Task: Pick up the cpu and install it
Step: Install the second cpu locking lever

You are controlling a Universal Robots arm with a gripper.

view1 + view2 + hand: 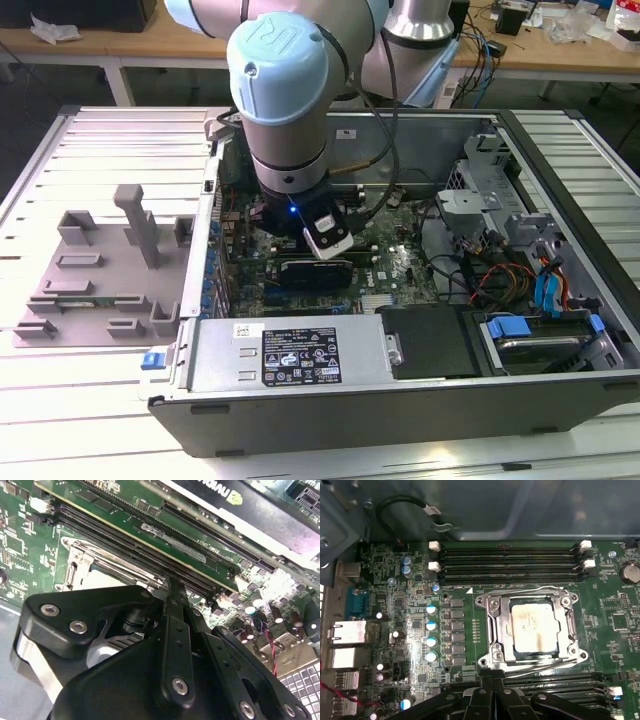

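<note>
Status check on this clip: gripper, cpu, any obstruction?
Gripper over the motherboard, beside the socket frame. Cpu seated in frame. Nothing on it.

We see the cpu (532,626) lying in its socket frame (492,630), open from above. Memory slots (510,560) flank the frame on one side; the gripper (490,700) hangs just beside the other. Case walls (400,385) hem the board (400,265).

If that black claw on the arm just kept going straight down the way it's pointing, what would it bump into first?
Most likely the motherboard inside the open computer case. In the first wrist view the gripper hangs close beside the metal socket frame, where the cpu already sits. Whether it would meet the frame's edge or the memory slots beside it is unclear.
</note>
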